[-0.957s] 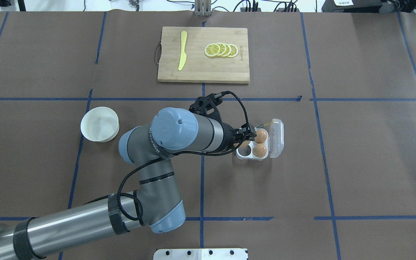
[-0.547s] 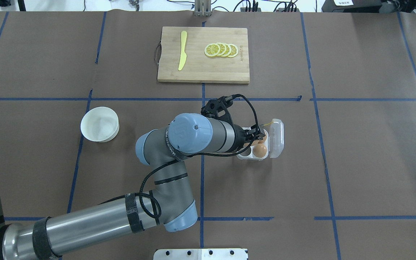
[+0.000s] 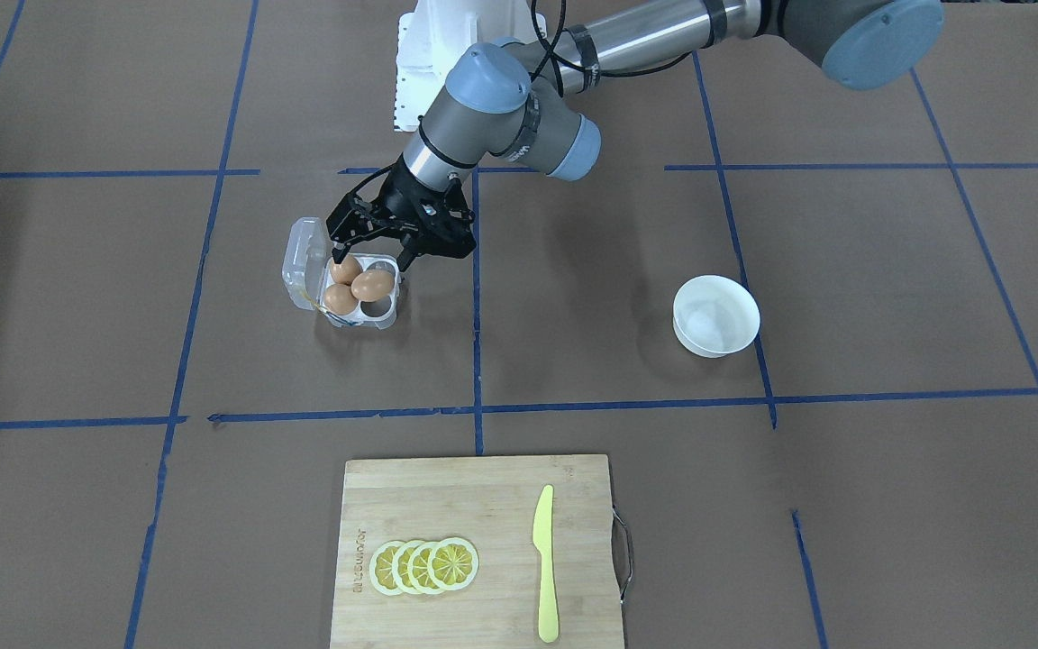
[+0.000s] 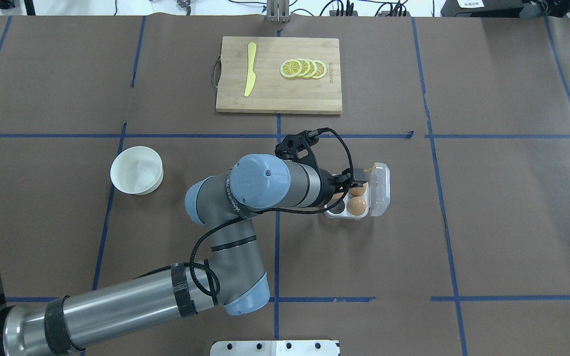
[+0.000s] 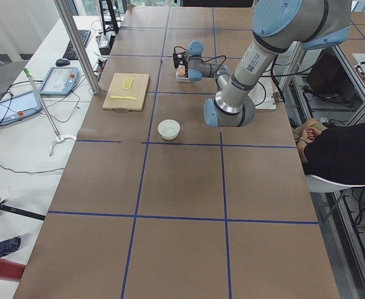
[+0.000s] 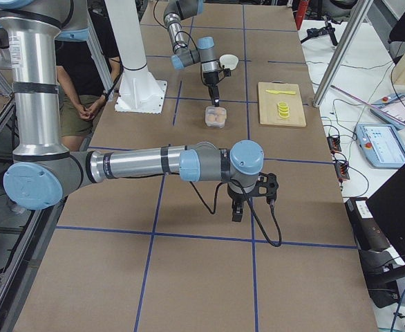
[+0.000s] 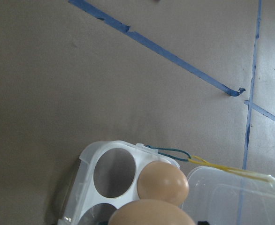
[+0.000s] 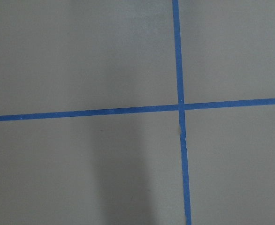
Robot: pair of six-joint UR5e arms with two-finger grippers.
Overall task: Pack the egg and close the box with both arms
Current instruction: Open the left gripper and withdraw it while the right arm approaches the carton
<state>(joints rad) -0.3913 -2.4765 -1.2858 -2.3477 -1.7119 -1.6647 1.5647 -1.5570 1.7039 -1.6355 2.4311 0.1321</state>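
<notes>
1. At the table (image 4: 512,222) centre, a little toward 3 o'clock in the overhead view, sits the box (image 3: 378,310). Its lid (image 4: 380,190) stands open on the 3 o'clock side.
2. Two other eggs (image 3: 340,297) fill the cells against the lid. Both cells on the 9 o'clock side look empty.
3. The left gripper (image 3: 369,261) hangs over the box. Its fingers (image 3: 336,256) are spread wider than the egg (image 3: 373,286) and touch it on neither side in the front view.
4. The egg lies just under the fingertips, about over the divide between the two empty cells. In the left wrist view it looms large, close to the lens. Whether it is seated or perched on a rim cannot be told.
5. The right gripper (image 6: 236,214) hovers over the table well off toward 3 o'clock from the box. It shows in one side view only, with its fingers open.
6. Judgement: the step in hand is placing the third egg, at the point of release.
7. Judgement: the next move calls for checking that the egg has settled into a cell, then lifting the left gripper straight up, clear of the lid. Closing needs both arms, one steadying the tray and the other swinging the lid toward 9 o'clock. The right arm has a long reach to make first.
</notes>
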